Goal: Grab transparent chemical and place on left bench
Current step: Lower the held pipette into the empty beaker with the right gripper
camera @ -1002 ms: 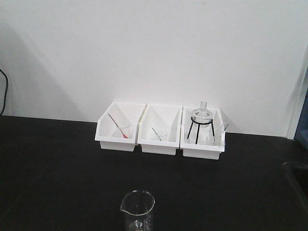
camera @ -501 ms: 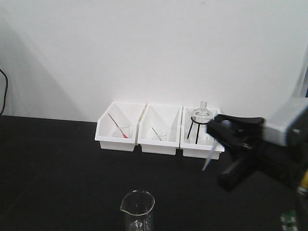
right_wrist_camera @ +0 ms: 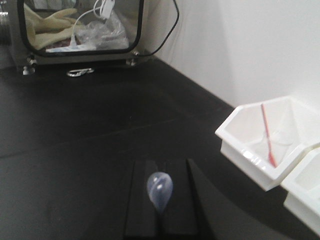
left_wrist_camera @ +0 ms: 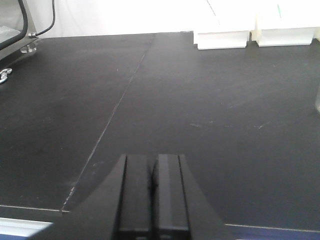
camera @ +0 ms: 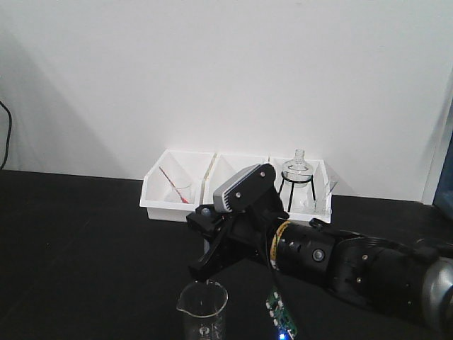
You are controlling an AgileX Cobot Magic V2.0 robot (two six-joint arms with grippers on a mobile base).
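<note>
The transparent chemical is a clear, faintly bluish pipette; its bulb point(right_wrist_camera: 159, 190) sticks up between the pads of my right gripper point(right_wrist_camera: 161, 165), which is shut on it. In the front view my right gripper point(camera: 201, 268) hangs just above the rim of a clear glass beaker point(camera: 202, 309), and the pipette's stem can just be made out there. The left bench point(camera: 71, 234) is the matte black worktop below. My left gripper point(left_wrist_camera: 152, 159) is shut and empty, low over the bench point(left_wrist_camera: 210, 110).
Three white bins line the wall: the left one point(camera: 168, 204) holds a red-tinted pipette point(camera: 172, 185), also seen in the right wrist view point(right_wrist_camera: 267, 135); my arm hides most of the middle one point(camera: 225, 168); the right one point(camera: 317, 210) holds a flask on a tripod point(camera: 297, 173). A windowed enclosure point(right_wrist_camera: 80, 25) stands far left.
My right arm has swung in from the right edge and leftwards across the bins with the pipette in its jaws. It now covers the middle bin, its gripper above the beaker.
</note>
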